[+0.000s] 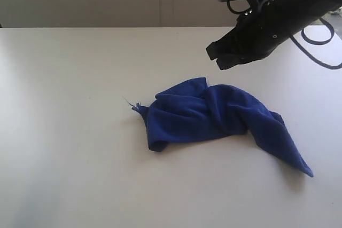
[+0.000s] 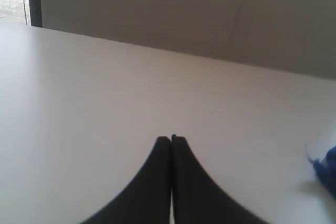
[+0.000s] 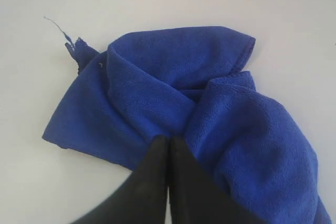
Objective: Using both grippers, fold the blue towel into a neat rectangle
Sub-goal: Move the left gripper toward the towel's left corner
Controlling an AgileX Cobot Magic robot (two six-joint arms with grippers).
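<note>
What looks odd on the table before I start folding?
The blue towel lies bunched and twisted in a heap, not spread flat. Its corner on the left of the exterior view is frayed, with a loose thread trailing onto the table. Nothing else stands out.

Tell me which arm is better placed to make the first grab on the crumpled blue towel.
Right. The right pincer hangs shut over the blue towel, which fills its wrist view. The left pincer, also shut, points out across the table, with only the towel's edge in sight.
</note>
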